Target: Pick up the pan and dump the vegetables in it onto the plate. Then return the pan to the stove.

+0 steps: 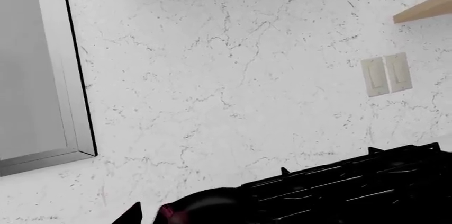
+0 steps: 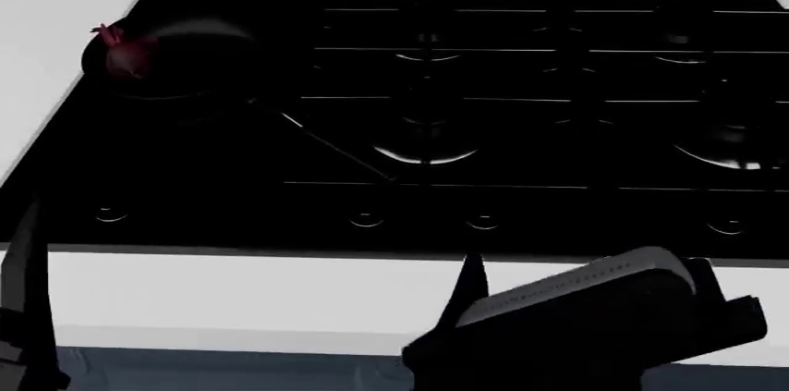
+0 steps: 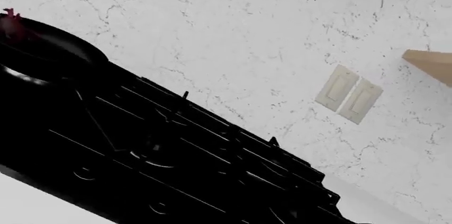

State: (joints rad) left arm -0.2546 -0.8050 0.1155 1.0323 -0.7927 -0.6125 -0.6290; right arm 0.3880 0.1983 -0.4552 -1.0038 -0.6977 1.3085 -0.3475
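Note:
The black pan (image 2: 166,66) sits on the far left of the black stove (image 2: 493,151), its thin handle (image 2: 327,141) pointing toward me. The red-purple vegetable (image 2: 124,51) lies at the pan's far left rim. It also shows in the left wrist view (image 1: 167,212) and the right wrist view (image 3: 10,18). The plate is out of view. My left gripper (image 2: 28,252) is low at the front left, well short of the pan; one fingertip (image 1: 131,214) shows far off centre, so the jaws stand apart. My right gripper (image 2: 471,285) is in front of the stove; its jaws are unclear.
A white marble counter (image 2: 247,289) runs along the stove's front, with a marble wall (image 1: 233,75) behind. On the wall are a double light switch (image 1: 386,74), a wooden shelf edge (image 1: 424,8) and a steel panel (image 1: 42,65). Knobs (image 2: 365,219) line the stove's front.

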